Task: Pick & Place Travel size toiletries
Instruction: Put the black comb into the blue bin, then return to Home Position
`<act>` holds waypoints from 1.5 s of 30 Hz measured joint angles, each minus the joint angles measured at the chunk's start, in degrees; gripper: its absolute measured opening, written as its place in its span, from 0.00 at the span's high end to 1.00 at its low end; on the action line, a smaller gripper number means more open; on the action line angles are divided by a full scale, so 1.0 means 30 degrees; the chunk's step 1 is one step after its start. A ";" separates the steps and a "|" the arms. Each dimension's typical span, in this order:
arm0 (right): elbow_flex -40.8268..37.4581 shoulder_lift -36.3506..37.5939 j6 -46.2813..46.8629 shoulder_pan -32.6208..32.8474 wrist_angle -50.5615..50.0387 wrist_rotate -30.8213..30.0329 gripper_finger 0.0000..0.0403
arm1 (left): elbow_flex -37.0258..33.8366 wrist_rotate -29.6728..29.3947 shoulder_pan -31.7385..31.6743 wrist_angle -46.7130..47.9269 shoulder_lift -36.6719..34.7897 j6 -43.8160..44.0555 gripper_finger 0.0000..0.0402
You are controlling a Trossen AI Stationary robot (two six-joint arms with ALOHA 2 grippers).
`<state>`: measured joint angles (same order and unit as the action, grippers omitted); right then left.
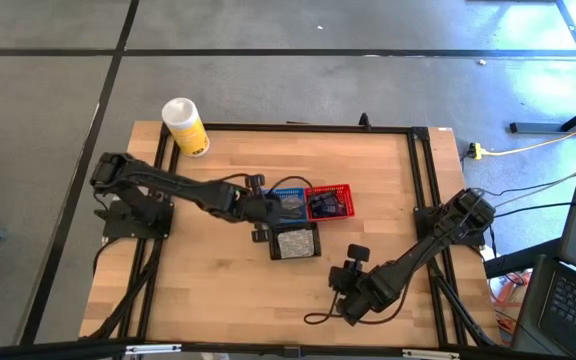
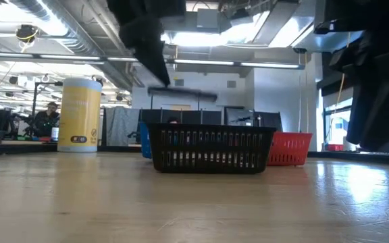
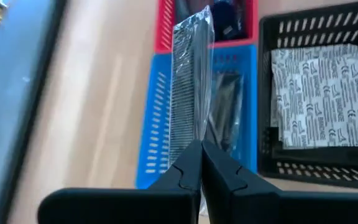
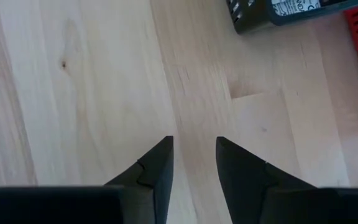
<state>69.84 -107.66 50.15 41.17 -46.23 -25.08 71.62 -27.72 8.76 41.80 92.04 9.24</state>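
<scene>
My left gripper (image 3: pixel 201 146) is shut on a clear crinkly packet (image 3: pixel 191 68) and hangs over the blue basket (image 3: pixel 160 124), near the table's middle (image 1: pixel 268 208). A dark item (image 3: pixel 225 106) lies in that blue basket. The red basket (image 1: pixel 330 202) beside it holds dark pieces. White printed packets (image 3: pixel 322 93) lie in the black basket (image 1: pixel 295 243). My right gripper (image 4: pixel 194 158) is open over bare wood near the table's front right (image 1: pixel 344 285), nothing between its fingers. The black basket's corner (image 4: pixel 260 12) lies on the table beyond it. My left gripper pinches one end of the clear packet (image 3: pixel 197 134) between its two fingertips, slanting down from the table's left. The packet sticks out past the fingertips, seen edge-on, and hangs above the blue basket.
A white-and-yellow canister (image 1: pixel 185 126) stands at the table's far left corner. The three baskets sit together at the middle. Bare wood lies to the left and along the front (image 1: pixel 208 290). A cable loop (image 1: pixel 318 318) lies by my right arm. A person sits in the room behind (image 2: pixel 46 121).
</scene>
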 joint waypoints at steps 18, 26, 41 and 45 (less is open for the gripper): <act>0.0000 -0.0007 0.0009 0.0000 0.0219 -0.0291 0.70 | -0.0709 0.1234 -0.1659 -0.1254 0.2495 -0.0700 1.00; 0.0006 -0.0007 -0.0145 0.0051 0.0271 -0.0302 0.70 | -0.0709 0.3333 -0.2328 -0.1922 0.3110 -0.0903 0.98; 0.0022 0.4052 -0.4768 0.0184 0.2251 -0.2766 0.74 | -0.0733 0.6390 -0.2034 -0.1744 0.0065 -0.1125 0.67; 0.0022 0.6004 -0.7312 -0.0289 0.2773 -0.4639 0.86 | -0.0755 0.5644 -0.1392 -0.3148 -0.2223 -0.1577 0.67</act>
<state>69.91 -89.64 28.21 40.30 -37.92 -39.00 69.36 -10.79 4.59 32.35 85.38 4.50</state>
